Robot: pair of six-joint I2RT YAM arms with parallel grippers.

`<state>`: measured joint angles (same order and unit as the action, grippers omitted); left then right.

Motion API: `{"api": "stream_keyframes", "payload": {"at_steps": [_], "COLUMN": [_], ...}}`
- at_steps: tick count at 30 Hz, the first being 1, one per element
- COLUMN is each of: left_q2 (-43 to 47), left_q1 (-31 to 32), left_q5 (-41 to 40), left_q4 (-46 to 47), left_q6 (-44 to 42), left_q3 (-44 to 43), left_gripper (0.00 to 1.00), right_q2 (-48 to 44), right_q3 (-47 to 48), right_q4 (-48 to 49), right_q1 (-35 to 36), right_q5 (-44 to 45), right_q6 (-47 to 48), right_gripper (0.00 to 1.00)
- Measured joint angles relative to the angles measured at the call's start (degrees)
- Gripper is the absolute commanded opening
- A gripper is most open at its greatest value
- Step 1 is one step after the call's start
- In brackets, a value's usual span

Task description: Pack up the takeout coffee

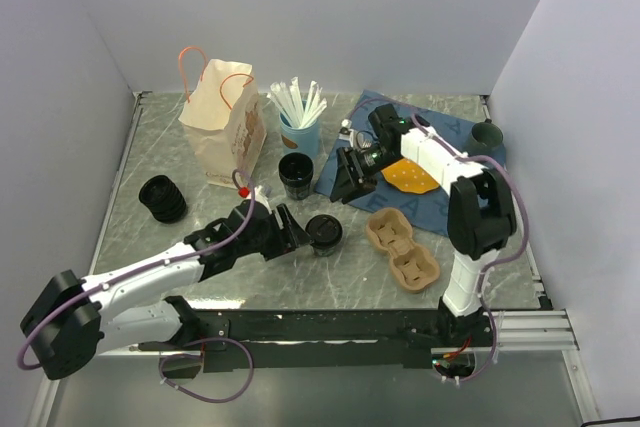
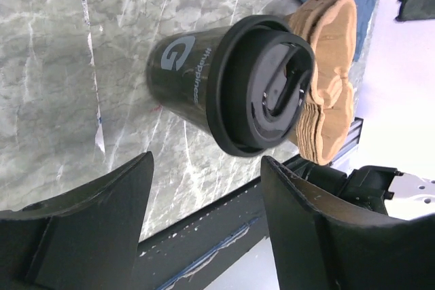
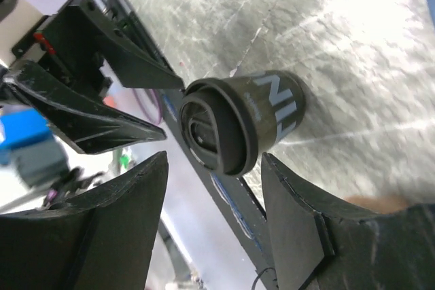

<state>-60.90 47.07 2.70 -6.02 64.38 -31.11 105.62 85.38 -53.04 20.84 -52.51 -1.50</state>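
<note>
Two black fingers (image 2: 95, 229) of the left gripper (image 2: 207, 162) filled the bottom of its wrist view. They were spread wide and had nothing between them. Straight ahead of them, just beyond the tips, the takeout coffee (image 2: 231, 86) stood on the marbled table (image 2: 61, 66) with its lid on. Its long axis was upright, crosswise to the reach of the fingers. Beyond the cup, further along the same line, lay the cardboard cup carrier (image 2: 333, 79).

The right gripper (image 3: 214, 164) was also spread and empty. The cup lay ahead of it too, but further off, so the left arm was judged the nearer one.

From above, the dark fingers and the dark cup ran together, and it could not be told whether they touched. The carrier was half hidden behind the lid, and the right wrist view was blurred.
</note>
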Motion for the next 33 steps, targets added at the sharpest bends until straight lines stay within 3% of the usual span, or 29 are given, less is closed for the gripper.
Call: {"api": "stream_keyframes", "payload": {"at_steps": [11,25,33], "left_q2": [-3.13,-4.63,-4.79], "left_q1": [0.00,0.00,0.00], "left_q5": [1.14,2.08,2.67], "left_q4": [4.96,7.21,7.21], "left_q6": [1.49,1.49,1.29], "left_q3": [1.99,2.78,2.75], "left_gripper": [0.68,0.67,0.62], "right_q2": [5.29,5.27,3.78], "right_q3": [0.00,-8.90,-11.28], "right_q4": [-1.33,3.45,8.46], "right_q1": [1.75,3.32,4.26], "right_q5": [-5.68,-4.96,-4.74], "right_q6": [4.70,4.74,2.45], "right_gripper": [0.61,0.61,0.52]}}
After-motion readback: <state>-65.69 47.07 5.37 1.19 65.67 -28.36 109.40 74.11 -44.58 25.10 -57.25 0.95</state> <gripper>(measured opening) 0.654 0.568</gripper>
